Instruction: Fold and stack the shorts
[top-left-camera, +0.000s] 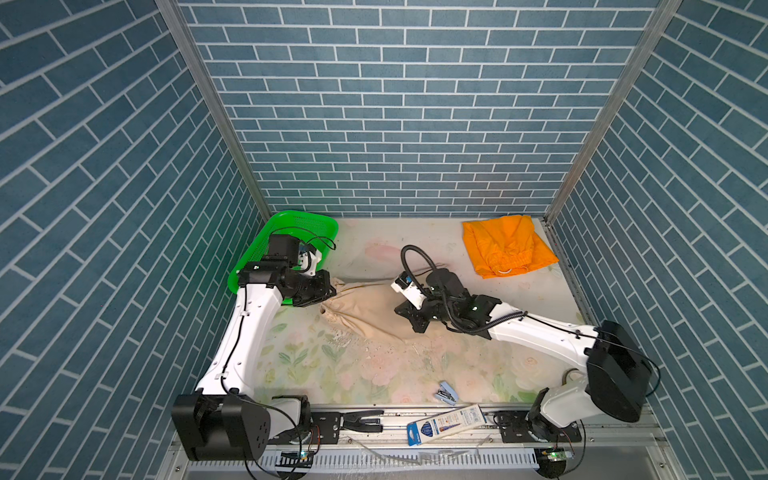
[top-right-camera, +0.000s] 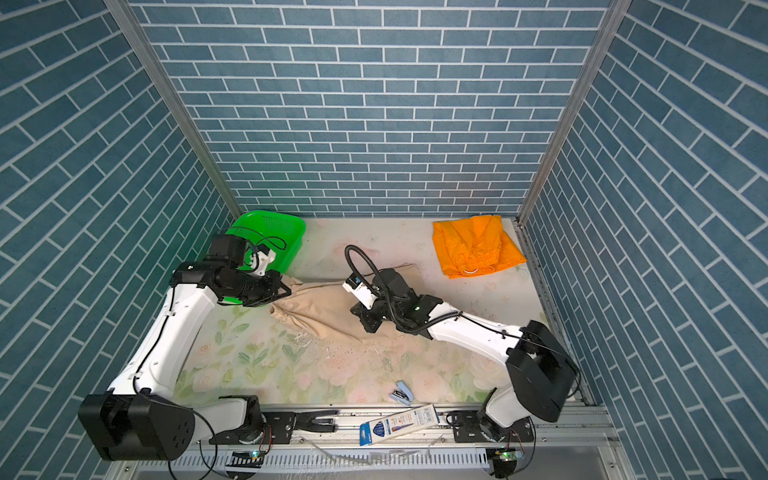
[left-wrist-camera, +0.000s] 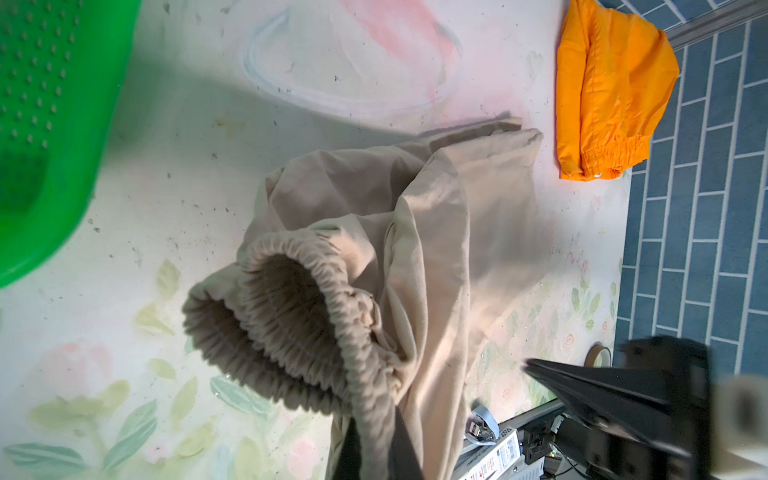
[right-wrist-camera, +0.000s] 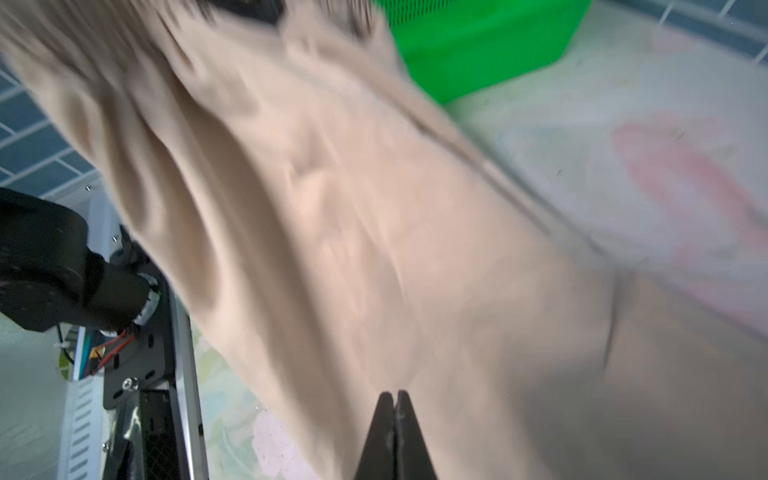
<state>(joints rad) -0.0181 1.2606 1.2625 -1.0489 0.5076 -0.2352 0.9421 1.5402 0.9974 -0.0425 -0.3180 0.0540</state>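
Your left fingers (left-wrist-camera: 348, 455) are clamped on the gathered elastic waistband (left-wrist-camera: 316, 299) of the soft beige cloth shorts (top-left-camera: 365, 309). Your right fingers (right-wrist-camera: 384, 436) are pressed together in the air over the middle of the shorts, but I cannot tell whether any fabric is caught between them. Check that pinch before you pull. Then, I'd judge, draw the two ends apart gently and lay the cloth flat on the floral surface (top-left-camera: 332, 374) without twisting it. The beige pair hangs from the left fingers and trails onto the table. The bright orange cloth shorts (top-left-camera: 505, 245) lie well beyond the right fingers.
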